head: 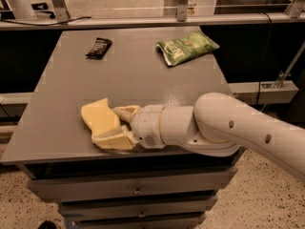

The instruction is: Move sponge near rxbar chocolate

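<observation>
sponge [97, 116] pale yellow | rxbar chocolate [98, 47] black | fingers [114, 140] of gripper [120, 126] cream, at sponge | chip bag [186, 46] green

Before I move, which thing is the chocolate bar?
On the grey tabletop, look to the far left corner, beyond the gripper at the pale yellow foam sponge. The small flat black wrapper there is it; the crinkled bag far right is green.
</observation>
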Controlling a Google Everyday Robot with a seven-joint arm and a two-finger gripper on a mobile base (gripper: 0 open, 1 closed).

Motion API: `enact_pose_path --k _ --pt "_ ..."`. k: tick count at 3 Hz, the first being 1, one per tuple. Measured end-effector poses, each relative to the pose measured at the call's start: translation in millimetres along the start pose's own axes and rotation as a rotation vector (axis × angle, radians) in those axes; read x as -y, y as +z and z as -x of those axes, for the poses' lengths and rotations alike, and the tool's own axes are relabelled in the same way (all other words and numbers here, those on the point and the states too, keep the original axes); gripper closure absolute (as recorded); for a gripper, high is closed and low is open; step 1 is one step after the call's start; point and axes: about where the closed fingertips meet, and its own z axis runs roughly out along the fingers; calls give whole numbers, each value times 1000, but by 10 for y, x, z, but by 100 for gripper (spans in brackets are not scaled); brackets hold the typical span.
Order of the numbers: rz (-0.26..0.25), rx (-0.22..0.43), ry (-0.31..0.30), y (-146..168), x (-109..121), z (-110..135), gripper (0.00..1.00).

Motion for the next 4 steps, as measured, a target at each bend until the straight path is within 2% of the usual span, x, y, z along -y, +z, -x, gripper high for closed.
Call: enact_pose_path --k 2,3,4 --pt "-34 22 -6 -78 45 30 88" --pt "-51 26 -22 -146 94 106 100" --pt "-71 22 -58 -245 205 285 100"
